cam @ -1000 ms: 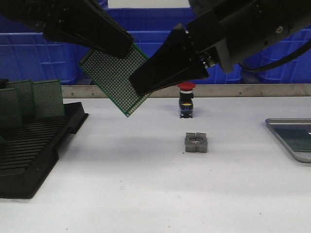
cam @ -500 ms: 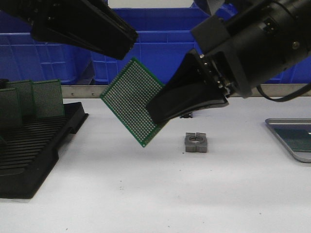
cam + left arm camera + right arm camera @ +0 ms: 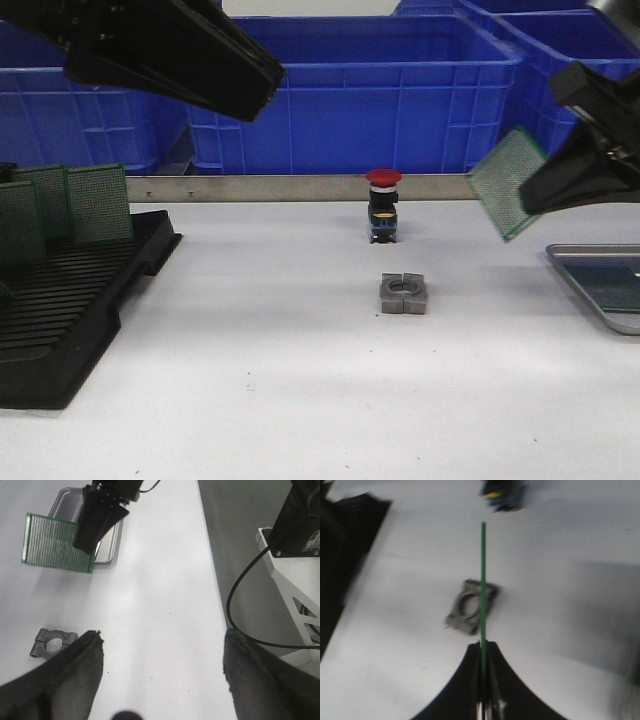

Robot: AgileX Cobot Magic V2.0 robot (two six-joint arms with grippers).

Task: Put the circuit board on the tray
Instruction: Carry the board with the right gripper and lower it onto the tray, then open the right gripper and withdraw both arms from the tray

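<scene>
The circuit board [image 3: 508, 182], green and perforated, is held tilted in the air at the right of the front view. My right gripper [image 3: 530, 198] is shut on its edge. The board hangs just left of and above the silver-grey tray [image 3: 575, 285] at the table's right edge. In the right wrist view the board [image 3: 483, 580] shows edge-on between the closed fingers of the right gripper [image 3: 483, 647]. The left wrist view shows the board [image 3: 57, 542] in front of the tray [image 3: 105, 560]. My left gripper [image 3: 162, 650] is open and empty, high at the upper left [image 3: 255, 85].
A black slotted rack [image 3: 70, 300] with several upright boards [image 3: 98, 203] stands at the left. A red-capped push button [image 3: 383, 205] and a grey metal clamp block [image 3: 403, 293] sit mid-table. Blue crates [image 3: 350, 90] line the back.
The right gripper has carried the board from the middle of the table to the right, near the tray. The left gripper, on the board one second ago, has let go and stays at upper left.
</scene>
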